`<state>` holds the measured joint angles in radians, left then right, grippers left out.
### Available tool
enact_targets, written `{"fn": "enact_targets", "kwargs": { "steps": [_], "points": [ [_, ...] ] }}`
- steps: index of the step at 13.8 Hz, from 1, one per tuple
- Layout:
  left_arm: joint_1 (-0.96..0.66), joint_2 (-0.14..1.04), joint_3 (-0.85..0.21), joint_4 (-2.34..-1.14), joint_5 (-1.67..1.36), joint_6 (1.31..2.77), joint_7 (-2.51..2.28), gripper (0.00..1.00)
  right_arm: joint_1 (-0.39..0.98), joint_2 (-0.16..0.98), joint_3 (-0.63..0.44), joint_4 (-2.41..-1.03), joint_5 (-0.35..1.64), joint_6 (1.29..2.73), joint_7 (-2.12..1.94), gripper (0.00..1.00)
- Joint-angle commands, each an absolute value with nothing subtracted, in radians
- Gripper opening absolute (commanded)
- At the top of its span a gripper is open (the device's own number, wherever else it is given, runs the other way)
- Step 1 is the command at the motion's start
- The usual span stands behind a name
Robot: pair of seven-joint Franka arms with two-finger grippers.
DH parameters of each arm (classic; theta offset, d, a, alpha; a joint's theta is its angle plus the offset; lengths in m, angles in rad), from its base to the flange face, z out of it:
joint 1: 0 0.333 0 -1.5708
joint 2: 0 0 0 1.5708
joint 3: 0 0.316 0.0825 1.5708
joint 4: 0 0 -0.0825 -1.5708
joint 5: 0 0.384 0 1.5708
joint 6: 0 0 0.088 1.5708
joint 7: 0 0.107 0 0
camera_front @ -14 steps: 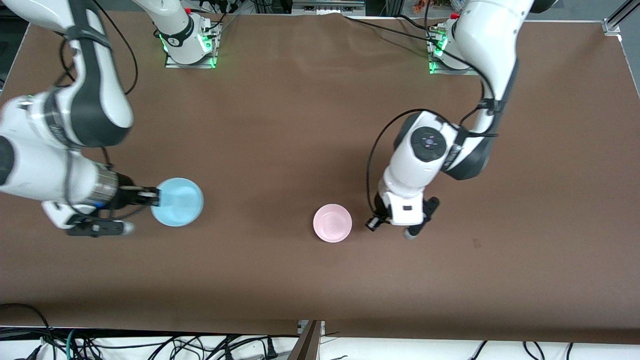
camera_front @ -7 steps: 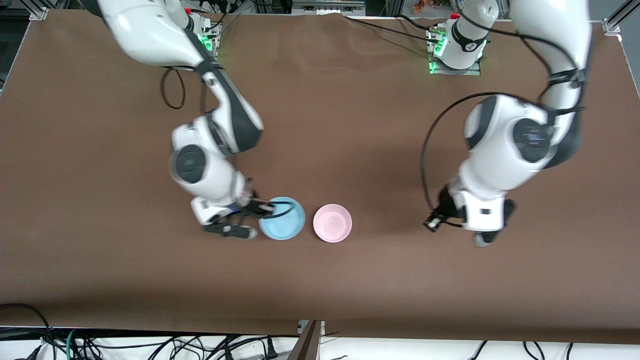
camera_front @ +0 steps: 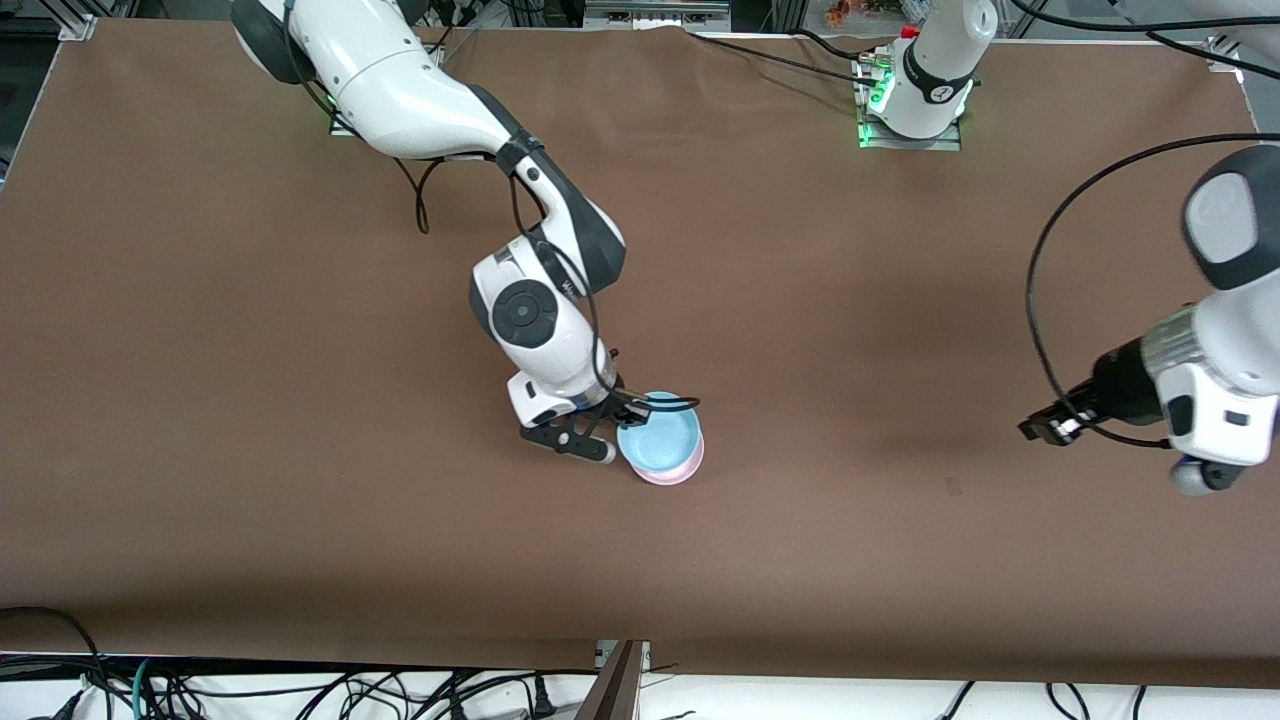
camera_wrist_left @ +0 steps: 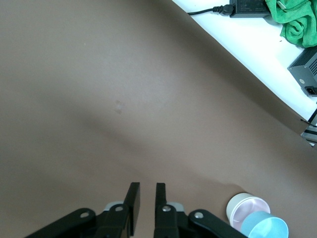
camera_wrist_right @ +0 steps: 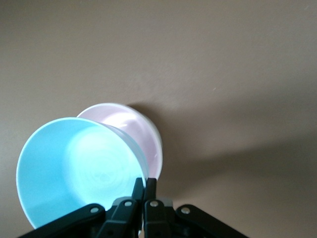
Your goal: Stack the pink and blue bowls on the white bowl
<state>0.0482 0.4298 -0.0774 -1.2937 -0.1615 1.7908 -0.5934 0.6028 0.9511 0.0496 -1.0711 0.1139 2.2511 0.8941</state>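
blue bowl [camera_front: 657, 439]: up in the air, pinched at its rim by the right claw [camera_front: 628, 408]; over the pink bowl [camera_front: 676, 472], part covering it
pink bowl: on the tabletop [camera_front: 300, 520], midway between the two arms' ends; nested in the white bowl [camera_wrist_left: 237, 204]
left claw [camera_front: 1040, 428]: over bare tabletop toward the left arm's end, well apart from the bowls

Bare brown table [camera_front: 300, 420] fills most of the frame; only the right gripper [camera_front: 628, 408] holding the blue bowl [camera_front: 658, 438] over the pink bowl [camera_front: 682, 470] crowds the centre.
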Motion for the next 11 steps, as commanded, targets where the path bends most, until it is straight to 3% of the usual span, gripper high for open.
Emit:
{"fn": "enact_targets", "kwargs": {
  "steps": [1,6,11],
  "points": [
    [0.090,0.397,-0.078,-1.292,-0.172,1.703,-0.456,0.21,0.618,0.986,0.035,-1.028,0.115,2.281,0.920,0.00],
    [0.109,0.362,-0.078,-1.311,-0.046,1.620,-0.293,0.24,0.618,1.002,0.032,-1.028,0.110,2.298,0.913,0.00],
    [0.109,0.272,-0.081,-1.417,-0.014,1.623,-0.184,0.24,0.617,1.019,0.031,-1.026,0.091,2.324,0.908,0.00]
  ]
}}
